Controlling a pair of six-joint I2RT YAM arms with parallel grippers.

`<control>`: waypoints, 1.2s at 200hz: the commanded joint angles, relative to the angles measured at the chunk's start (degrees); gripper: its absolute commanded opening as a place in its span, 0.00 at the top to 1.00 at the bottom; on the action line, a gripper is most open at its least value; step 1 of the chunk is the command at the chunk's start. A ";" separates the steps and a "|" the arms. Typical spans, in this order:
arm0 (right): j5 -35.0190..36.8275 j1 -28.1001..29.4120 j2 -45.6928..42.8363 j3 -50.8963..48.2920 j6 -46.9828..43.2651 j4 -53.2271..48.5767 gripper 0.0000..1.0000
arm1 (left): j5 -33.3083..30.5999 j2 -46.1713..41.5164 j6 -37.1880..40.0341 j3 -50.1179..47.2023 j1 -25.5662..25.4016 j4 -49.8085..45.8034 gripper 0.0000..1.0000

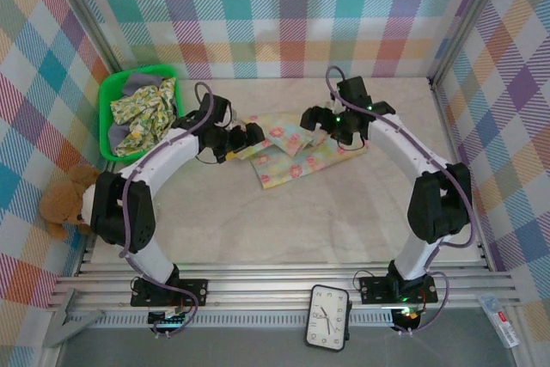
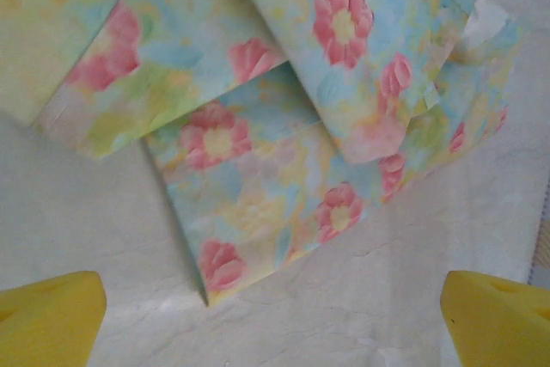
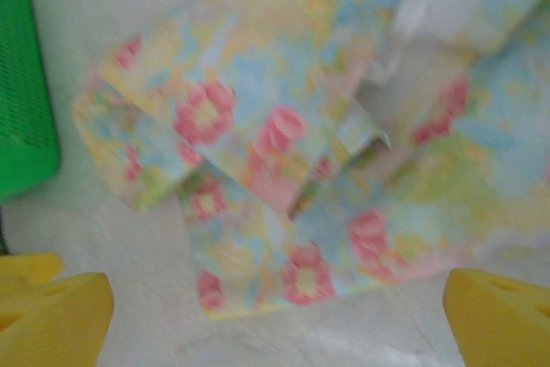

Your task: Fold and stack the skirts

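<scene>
A pale pastel skirt (image 1: 288,154) with pink flowers lies partly folded on the table's middle, its layers overlapping at angles. My left gripper (image 1: 249,137) hovers over its left end and my right gripper (image 1: 316,118) over its far right part. In the left wrist view the skirt (image 2: 258,169) lies flat below the left gripper (image 2: 275,324), whose yellow fingertips (image 2: 47,320) stand wide apart with nothing between them. The right wrist view shows the skirt (image 3: 284,152) blurred, and the right gripper (image 3: 275,324) open with its pads (image 3: 503,315) clear of the cloth. More skirts, one with a yellow-green floral print (image 1: 146,109), fill the basket.
A green basket (image 1: 110,100) stands at the far left of the table, and its side (image 3: 21,92) appears in the right wrist view. A teddy bear (image 1: 64,204) sits off the left edge. A clock (image 1: 328,317) lies by the near rail. Bare marbled tabletop (image 1: 284,221) spreads in front.
</scene>
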 commanded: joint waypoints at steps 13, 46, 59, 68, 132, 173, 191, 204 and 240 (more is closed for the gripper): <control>-0.76 -0.21 2.84 -0.51 -9.37 0.75 0.01 | -8.35 -3.66 -1.59 -3.43 1.31 -2.88 0.00; -4.99 0.76 9.97 3.17 -6.05 5.08 0.04 | -11.81 -5.63 -6.58 -7.11 3.37 -1.15 0.00; -6.30 2.32 12.13 4.46 -7.40 7.66 0.06 | -12.82 -6.05 -7.31 -7.70 4.01 -1.35 0.00; -4.83 3.81 13.67 6.20 -12.54 7.83 0.08 | -13.45 -6.11 -7.43 -7.77 4.39 -1.92 0.00; 11.64 9.67 25.02 18.38 -50.81 -5.02 0.20 | -15.95 -10.06 -8.00 -10.71 9.53 -4.29 0.00; 11.82 11.01 27.13 21.47 -55.55 -6.56 0.25 | -16.55 -11.64 -7.78 -12.64 10.27 -4.42 0.00; 12.78 11.26 28.25 22.54 -56.01 -6.79 0.29 | -16.37 -11.40 -7.41 -12.93 10.50 -4.46 0.00; 12.89 11.52 28.78 23.05 -56.54 -6.91 0.32 | -16.11 -11.14 -7.22 -12.86 10.52 -4.46 0.00; 15.56 12.49 30.10 23.88 -57.72 -6.44 0.45 | -15.78 -10.58 -6.43 -12.58 10.91 -4.39 0.00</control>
